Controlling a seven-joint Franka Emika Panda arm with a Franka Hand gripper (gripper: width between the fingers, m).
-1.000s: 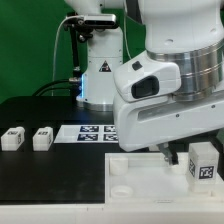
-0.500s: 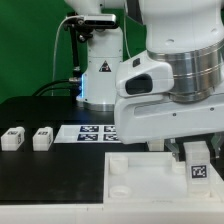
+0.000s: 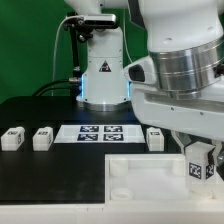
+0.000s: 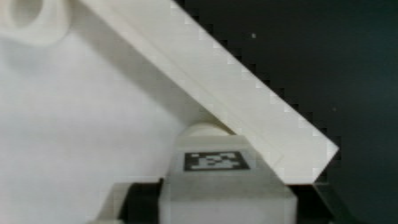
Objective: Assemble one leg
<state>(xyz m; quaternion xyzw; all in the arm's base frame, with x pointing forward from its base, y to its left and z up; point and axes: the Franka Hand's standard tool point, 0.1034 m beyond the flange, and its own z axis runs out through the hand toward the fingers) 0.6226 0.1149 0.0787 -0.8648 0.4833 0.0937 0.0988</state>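
Note:
My gripper [image 3: 197, 172] is shut on a leg [image 3: 197, 164], a small white block with a black-and-white tag. It holds the leg upright over the near right corner of the large white panel [image 3: 140, 172]. In the wrist view the held leg [image 4: 217, 160] stands between my dark fingers [image 4: 146, 200], close to the panel's raised rim [image 4: 249, 90]; whether it touches the panel floor I cannot tell. Three more legs lie on the black table: two at the exterior view's left [image 3: 13, 138] [image 3: 42, 139] and one behind the panel [image 3: 154, 138].
The marker board [image 3: 98, 132] lies flat between the left legs and the third leg. The robot base [image 3: 100, 70] stands behind it. A round corner hole of the panel [image 4: 36, 25] shows in the wrist view. My arm's bulk hides the exterior view's right side.
My arm has shifted a little, uncovering the marker board and the third leg. My gripper has closed on the leg over the panel's corner.

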